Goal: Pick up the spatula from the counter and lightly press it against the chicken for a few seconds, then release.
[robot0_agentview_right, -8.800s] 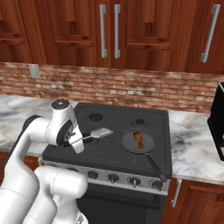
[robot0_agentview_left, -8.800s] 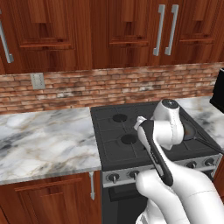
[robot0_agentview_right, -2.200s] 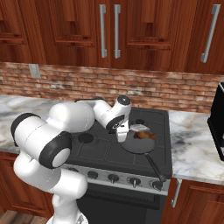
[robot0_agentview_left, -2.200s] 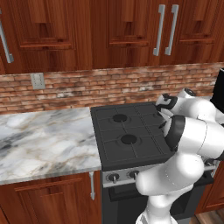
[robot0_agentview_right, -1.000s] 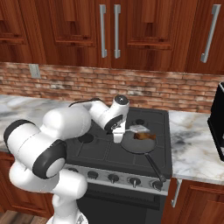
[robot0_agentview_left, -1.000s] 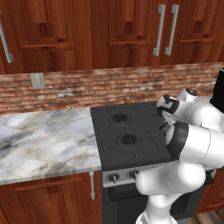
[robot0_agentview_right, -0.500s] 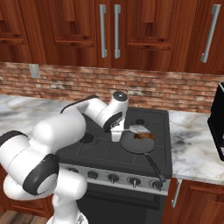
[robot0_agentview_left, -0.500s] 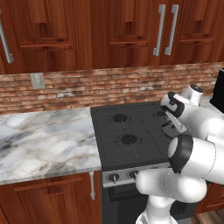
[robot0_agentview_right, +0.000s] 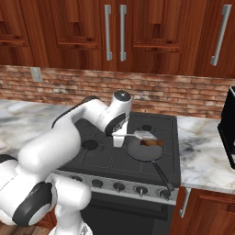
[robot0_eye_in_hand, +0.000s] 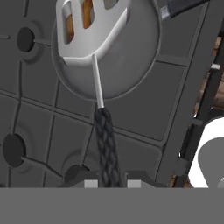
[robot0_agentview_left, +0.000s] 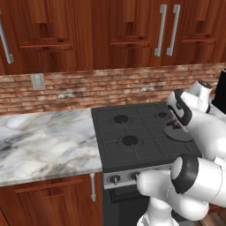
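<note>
My gripper [robot0_agentview_right: 118,137] hangs over the stove, just left of the pan [robot0_agentview_right: 143,153], and is shut on the spatula's dark braided handle [robot0_eye_in_hand: 107,146]. In the hand view the handle runs up between my two fingertips [robot0_eye_in_hand: 89,183] from my gripper [robot0_eye_in_hand: 111,183]. The thin shaft leads to the slotted metal head [robot0_eye_in_hand: 94,26], which lies flat over the chicken [robot0_eye_in_hand: 87,8]; orange meat shows through the slots. From the right base view the spatula head [robot0_agentview_right: 146,135] rests on the brown chicken [robot0_agentview_right: 153,143] in the pan. My arm hides part of the pan [robot0_agentview_left: 178,132] in the left base view.
The pan's long dark handle [robot0_agentview_right: 163,176] points toward the stove's front right corner. Black burners [robot0_agentview_right: 89,145] lie to the left of the pan. Marble counter [robot0_agentview_left: 44,141] flanks the stove on both sides, with a black appliance [robot0_agentview_right: 228,133] at the far right. A brick wall and cabinets stand behind.
My arm's elbow and forearm have swung to a new pose while the hand stays beside the pan. The spatula remains gripped, its head still over the chicken.
</note>
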